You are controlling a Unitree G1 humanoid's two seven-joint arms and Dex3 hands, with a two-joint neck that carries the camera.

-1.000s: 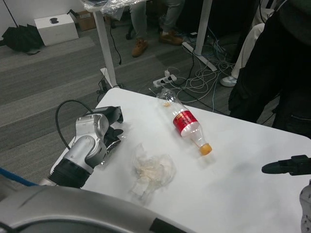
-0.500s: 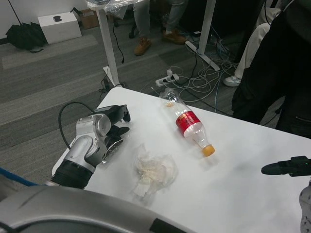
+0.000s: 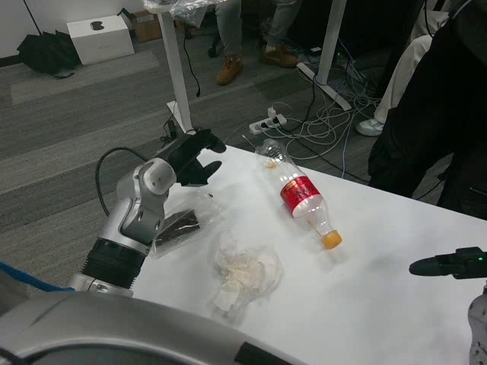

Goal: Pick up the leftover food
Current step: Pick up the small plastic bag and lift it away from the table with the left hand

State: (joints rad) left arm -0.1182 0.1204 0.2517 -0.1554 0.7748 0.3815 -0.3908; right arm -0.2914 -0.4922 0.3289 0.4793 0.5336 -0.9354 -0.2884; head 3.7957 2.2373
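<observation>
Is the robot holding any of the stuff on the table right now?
No. The left hand is up over the table's far corner, fingers apart, with nothing in it. Only a bit of the right hand shows, touching nothing.

Left hand [image 3: 194, 156] raised, fingers spread; right hand [image 3: 450, 265] low at edge.

On the white table [image 3: 396, 304], a crumpled clear plastic food wrapper [image 3: 242, 268] lies between the black left hand [image 3: 194, 156] and a red-labelled, orange-capped plastic bottle [image 3: 302, 198].
</observation>
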